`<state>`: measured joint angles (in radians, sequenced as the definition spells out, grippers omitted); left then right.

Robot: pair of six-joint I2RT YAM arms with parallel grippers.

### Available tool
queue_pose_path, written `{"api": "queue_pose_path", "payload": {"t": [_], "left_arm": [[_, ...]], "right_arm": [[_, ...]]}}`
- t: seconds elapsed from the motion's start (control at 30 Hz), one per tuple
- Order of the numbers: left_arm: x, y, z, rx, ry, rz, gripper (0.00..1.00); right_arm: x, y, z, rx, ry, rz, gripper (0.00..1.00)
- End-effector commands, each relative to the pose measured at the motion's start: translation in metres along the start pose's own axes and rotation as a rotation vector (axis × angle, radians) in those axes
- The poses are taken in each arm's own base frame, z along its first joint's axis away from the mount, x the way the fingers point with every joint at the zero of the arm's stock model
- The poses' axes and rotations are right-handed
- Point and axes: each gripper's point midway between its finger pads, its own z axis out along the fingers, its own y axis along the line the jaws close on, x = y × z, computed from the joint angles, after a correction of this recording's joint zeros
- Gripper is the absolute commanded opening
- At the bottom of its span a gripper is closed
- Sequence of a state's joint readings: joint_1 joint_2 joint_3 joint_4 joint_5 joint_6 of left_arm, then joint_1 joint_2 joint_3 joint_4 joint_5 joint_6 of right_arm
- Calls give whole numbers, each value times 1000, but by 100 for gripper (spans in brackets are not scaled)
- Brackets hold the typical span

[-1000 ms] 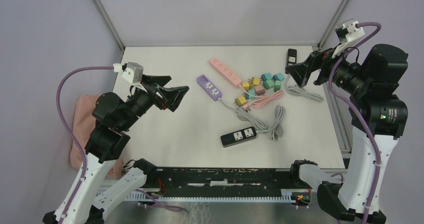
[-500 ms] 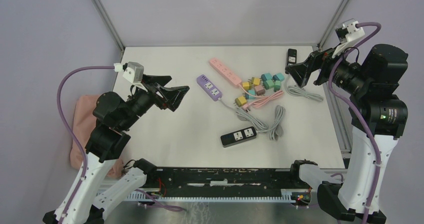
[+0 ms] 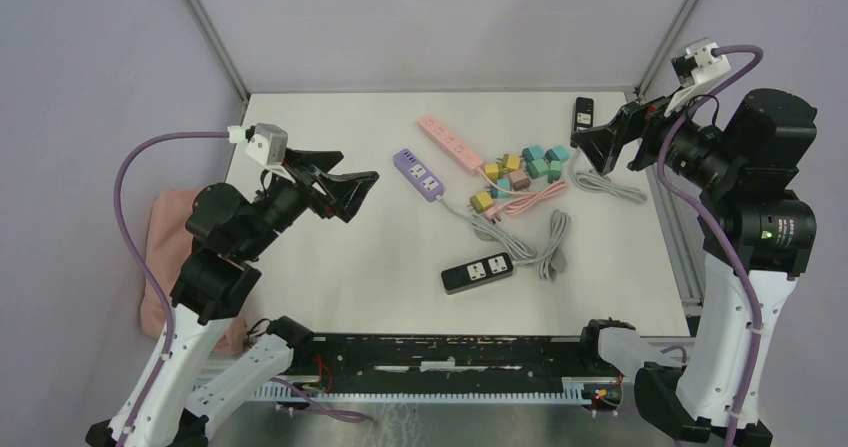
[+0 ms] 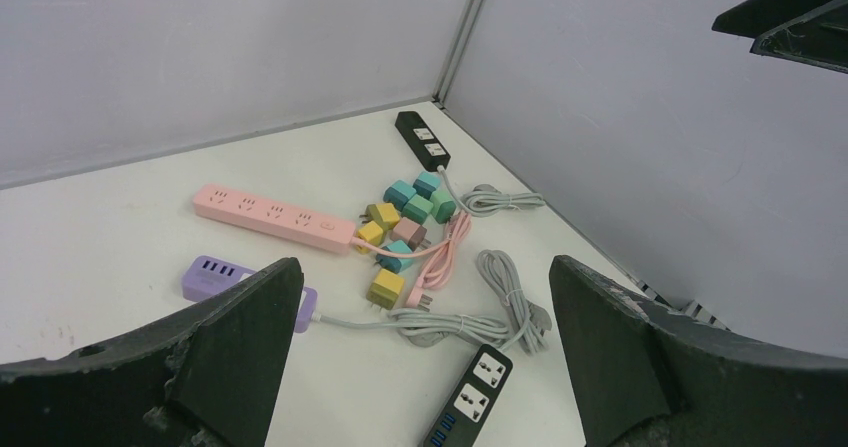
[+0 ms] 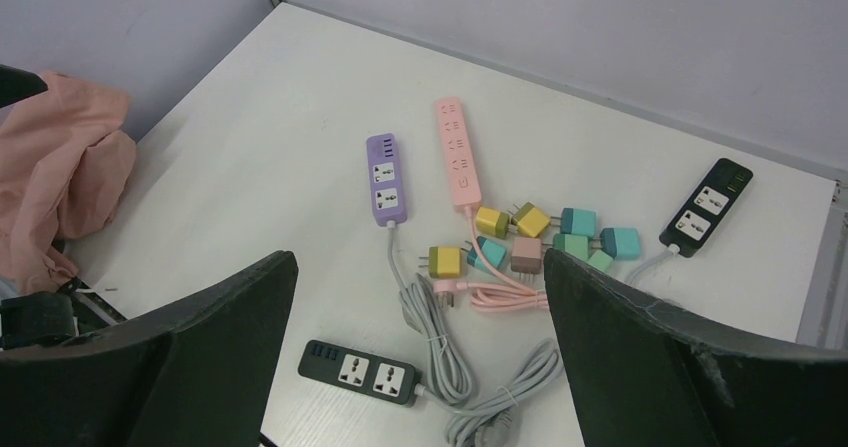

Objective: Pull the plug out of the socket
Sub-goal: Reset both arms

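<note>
White bench with power strips and coloured plug cubes. Both wide, empty: left claw, right claw. Plug likely light, rigid, smooth; pinch its flat sides.

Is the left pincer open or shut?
Open. The left pincer has its black fingers spread wide apart and holds nothing.

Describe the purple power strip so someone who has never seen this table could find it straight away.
On the white table, find the cluster of coloured plug adapters beyond the middle. Two power strips lie side by side left of it; the purple power strip is the outer one. It is shorter than the pink power strip beside it, and the only purple one.
</note>
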<state>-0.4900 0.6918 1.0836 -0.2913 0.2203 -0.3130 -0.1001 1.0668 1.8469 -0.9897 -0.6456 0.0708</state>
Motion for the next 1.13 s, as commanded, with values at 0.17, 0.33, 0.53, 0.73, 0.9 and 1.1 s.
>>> {"api": "queue_pose_path", "payload": {"t": [0.17, 0.33, 0.53, 0.73, 0.9, 1.1], "left_arm": [[-7, -5, -2, 29, -20, 30, 99], [-6, -5, -1, 27, -18, 30, 99], [-5, -4, -1, 25, -16, 32, 99], [-4, -4, -1, 27, -14, 31, 99], [-5, -3, -1, 24, -15, 32, 99], [-1, -2, 1, 21, -6, 32, 99]], "right_arm": [[-4, -2, -3, 21, -23, -27, 100], [-4, -3, -3, 24, -22, -26, 100], [-4, -3, -3, 24, -21, -26, 100], [-3, -3, -3, 26, -19, -24, 100], [-2, -4, -2, 27, -18, -24, 100], [2, -6, -1, 32, -11, -19, 100]]}}
